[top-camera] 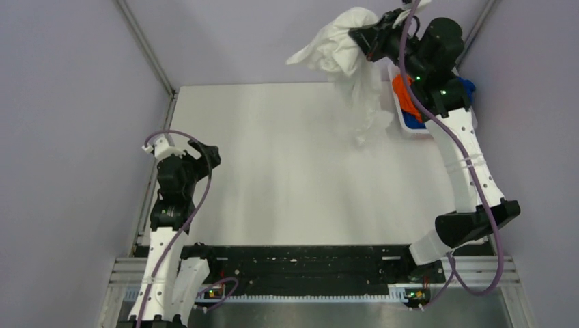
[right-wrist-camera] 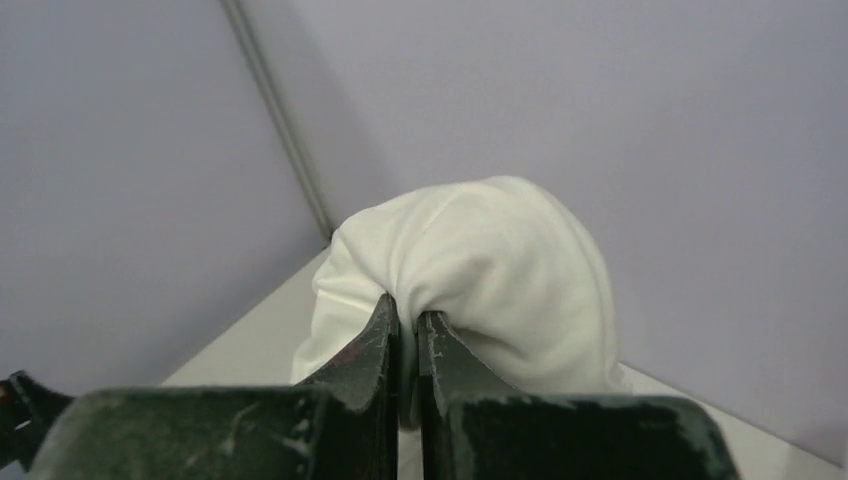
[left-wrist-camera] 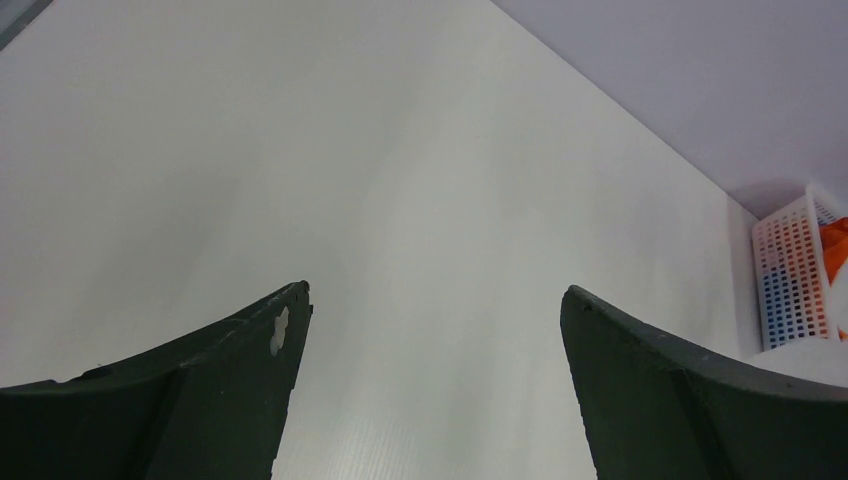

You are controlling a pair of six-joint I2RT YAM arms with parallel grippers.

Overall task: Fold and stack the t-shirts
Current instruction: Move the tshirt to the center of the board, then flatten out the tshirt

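Observation:
My right gripper (top-camera: 360, 34) is shut on a bunched white t-shirt (top-camera: 348, 61) and holds it high above the table's far right; the cloth hangs down to the table beside the basket. In the right wrist view the white t-shirt (right-wrist-camera: 480, 260) bulges out over the pinched fingertips (right-wrist-camera: 405, 315); its print is hidden. An orange t-shirt (top-camera: 404, 96) and a blue t-shirt (top-camera: 414, 121) lie in the white basket (top-camera: 399, 127) under the right arm. My left gripper (top-camera: 208, 156) is open and empty over the table's left side; it also shows in the left wrist view (left-wrist-camera: 435, 290).
The white table (top-camera: 293, 178) runs between both arms. Purple walls close in the back and sides, with a metal rail (top-camera: 147, 48) at the far left corner. The basket also shows at the right edge of the left wrist view (left-wrist-camera: 790, 270).

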